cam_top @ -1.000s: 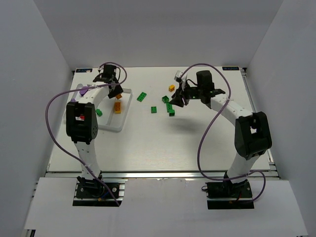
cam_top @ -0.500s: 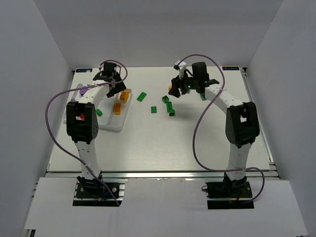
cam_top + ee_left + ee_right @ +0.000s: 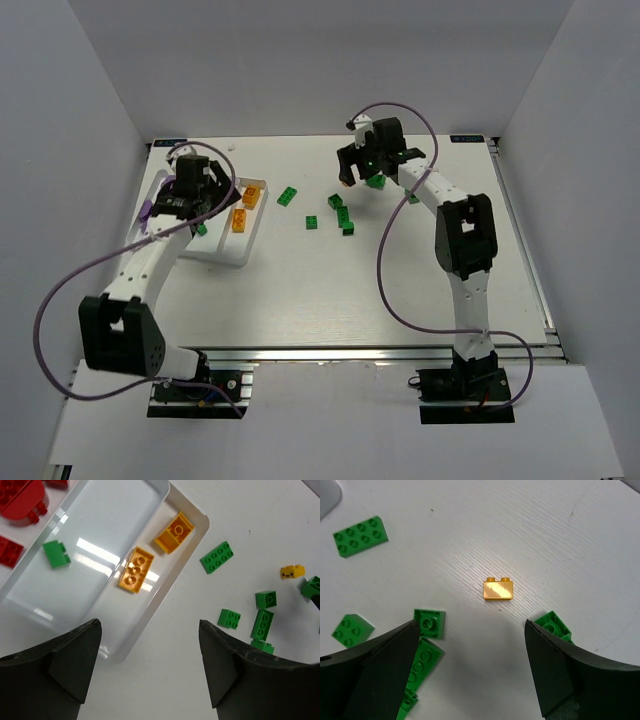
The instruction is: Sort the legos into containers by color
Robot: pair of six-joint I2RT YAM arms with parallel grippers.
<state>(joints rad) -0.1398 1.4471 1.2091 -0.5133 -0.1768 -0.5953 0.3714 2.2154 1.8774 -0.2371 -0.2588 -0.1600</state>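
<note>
Both arms have shifted since the earlier frame: the left arm [image 3: 150, 262] now reaches in from the left of the table [image 3: 330, 290], and two orange bricks are in the tray [image 3: 105, 515].

Left tool [image 3: 149, 625]: spread, empty, above the tray's right wall. Two orange bricks [image 3: 135, 569] [image 3: 174, 532] lie in the right-hand compartment. A green brick [image 3: 56, 553] lies nearby, with a divider between them. Red bricks [image 3: 20, 500] lie in the next compartment.

Right tool [image 3: 470, 625]: spread, empty, above a small orange brick [image 3: 498, 589] on the table, with loose green bricks [image 3: 360, 536] around it.
</note>
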